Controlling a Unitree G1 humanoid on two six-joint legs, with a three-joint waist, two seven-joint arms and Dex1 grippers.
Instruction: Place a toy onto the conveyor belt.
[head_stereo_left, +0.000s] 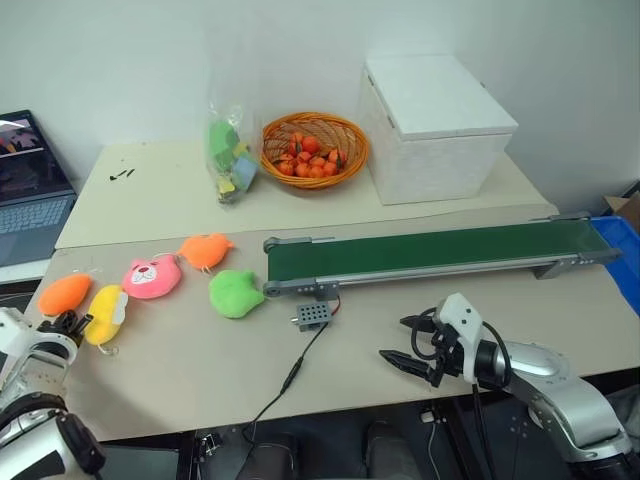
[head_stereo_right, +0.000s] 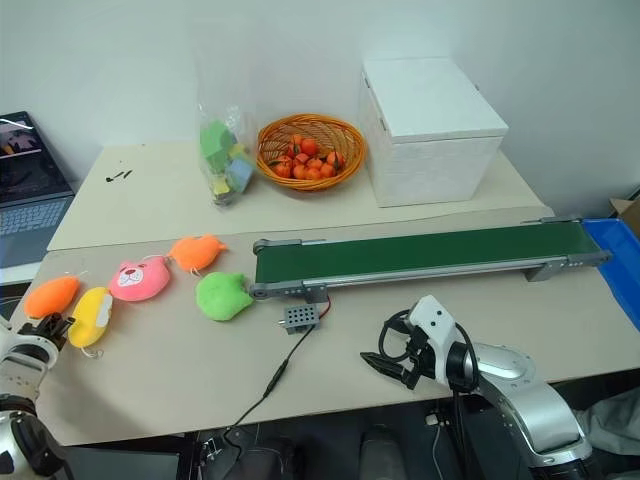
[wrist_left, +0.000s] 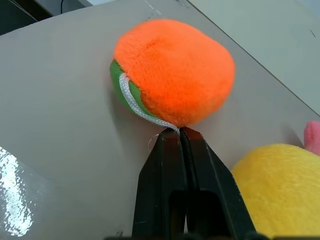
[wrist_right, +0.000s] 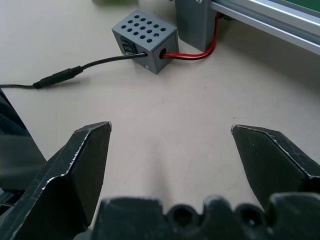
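my left pincer (wrist_left: 179, 134) is closed, its two black fingers pressed together right at the toy (wrist_left: 175, 70), on the white cord loop (wrist_left: 137, 107) of it; i cannot tell if the cord is really pinched. the toy lies on the table (head_stereo_left: 180, 370), orange with a green part, touching the tips. just beside the pincer is a yellow plush (wrist_left: 280, 185). the conveyor belt (head_stereo_left: 440, 250) is well apart, far to the right. my right pincer (wrist_right: 170, 165) stands wide open, holding nothing, near a small grey box (wrist_right: 145, 40) with a black cable.

Bare table (head_stereo_left: 180, 370) before crowded plush row (head_stereo_left: 152, 277)
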